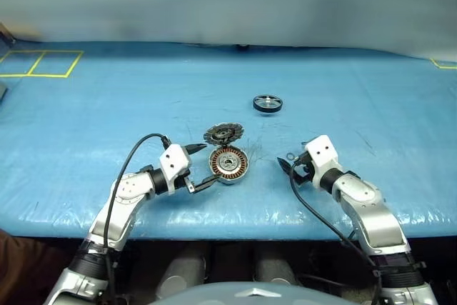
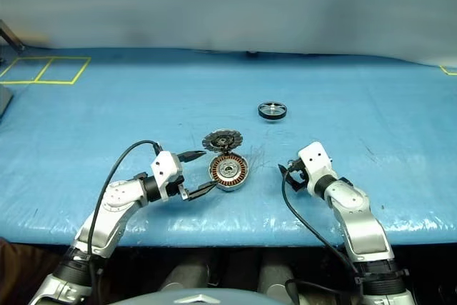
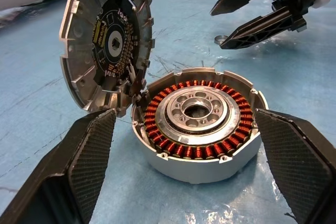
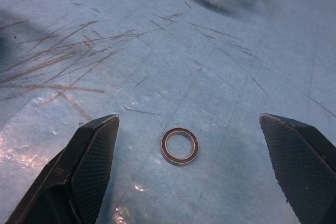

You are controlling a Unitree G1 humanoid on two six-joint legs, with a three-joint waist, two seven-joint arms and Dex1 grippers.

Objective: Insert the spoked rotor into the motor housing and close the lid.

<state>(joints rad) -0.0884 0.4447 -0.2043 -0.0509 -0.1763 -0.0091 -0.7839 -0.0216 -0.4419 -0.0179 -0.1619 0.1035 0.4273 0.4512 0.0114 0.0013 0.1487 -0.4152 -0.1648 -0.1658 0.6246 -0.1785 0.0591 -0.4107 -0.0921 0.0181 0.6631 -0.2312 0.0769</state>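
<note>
Blue sheeting covered the surface (image 1: 86, 126). Round silver-grey motor housing (image 1: 228, 164) with copper windings sat between the open left hand's (image 1: 202, 166) fingers, its ribbed grey lid (image 1: 223, 133) propped up behind. Black-rimmed spoked rotor (image 1: 268, 103) lay well apart. Open right hand (image 1: 293, 167) straddled a small metal ring (image 4: 179, 146); closing there would likely grab the wrong part.

Bright, even overhead light is falling across the blue table (image 1: 86, 119), leaving only faint, soft shadows. Glare is shining off its wrinkled near edge and glinting on the motor housing (image 3: 202, 121). The far wall is blurring; close-up black fingers (image 4: 84, 177) are looking soft.
</note>
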